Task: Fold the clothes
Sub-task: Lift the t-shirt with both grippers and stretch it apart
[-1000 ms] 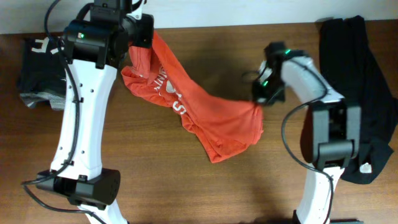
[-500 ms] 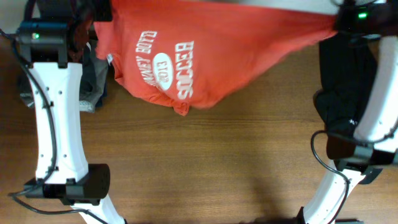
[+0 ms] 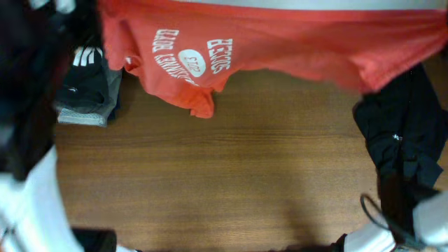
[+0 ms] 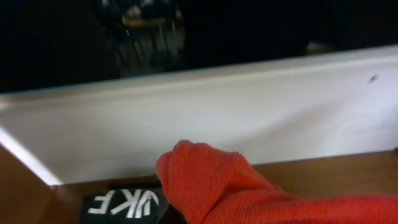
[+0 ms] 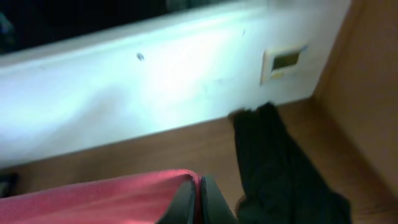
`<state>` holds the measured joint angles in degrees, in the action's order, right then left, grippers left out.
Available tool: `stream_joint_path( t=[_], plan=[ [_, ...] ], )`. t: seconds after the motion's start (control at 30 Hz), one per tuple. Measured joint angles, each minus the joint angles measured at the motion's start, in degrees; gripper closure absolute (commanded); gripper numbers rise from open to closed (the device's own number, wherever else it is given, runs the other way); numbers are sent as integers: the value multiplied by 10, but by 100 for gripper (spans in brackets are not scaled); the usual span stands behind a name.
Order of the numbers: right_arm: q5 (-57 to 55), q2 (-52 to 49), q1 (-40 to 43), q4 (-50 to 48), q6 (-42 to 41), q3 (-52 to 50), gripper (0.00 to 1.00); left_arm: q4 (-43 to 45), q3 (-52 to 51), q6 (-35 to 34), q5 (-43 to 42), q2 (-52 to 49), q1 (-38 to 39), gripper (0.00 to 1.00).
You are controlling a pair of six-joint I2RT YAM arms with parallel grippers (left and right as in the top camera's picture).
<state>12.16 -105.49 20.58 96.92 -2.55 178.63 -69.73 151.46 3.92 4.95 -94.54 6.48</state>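
The T-shirt (image 3: 280, 38) is limp and light; hold its 2 outer corners. Your right hand (image 5: 199, 202) pinches its edge; the left hand holds it too.

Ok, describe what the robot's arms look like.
The left arm is blurred: black housing and a white link. The right arm is white and black, with a thin black cable looping beside it. The right gripper has slim dark fingers.

I see a brown wood-grain desk (image 3: 245, 161) backed by a glossy white wall (image 4: 261, 112), with a dark opening (image 4: 62, 43) above it. On the right wrist view, a small wall plate (image 5: 284, 61) sits beside a wooden panel (image 5: 373, 93).
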Motion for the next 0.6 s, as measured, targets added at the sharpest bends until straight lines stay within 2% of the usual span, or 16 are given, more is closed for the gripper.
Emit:
stream_joint_path(
  t=[0.27,0.43,0.6],
  plan=[
    [-9,94,6,0,2,12,96,-39,15,12,0,95,0,99],
    [-10,88,6,0,2,2,96,-43,16,21,0,85,0,99],
    [-9,43,6,-1,2,-31,96,-27,16,32,0,24,0,99]
  ],
)
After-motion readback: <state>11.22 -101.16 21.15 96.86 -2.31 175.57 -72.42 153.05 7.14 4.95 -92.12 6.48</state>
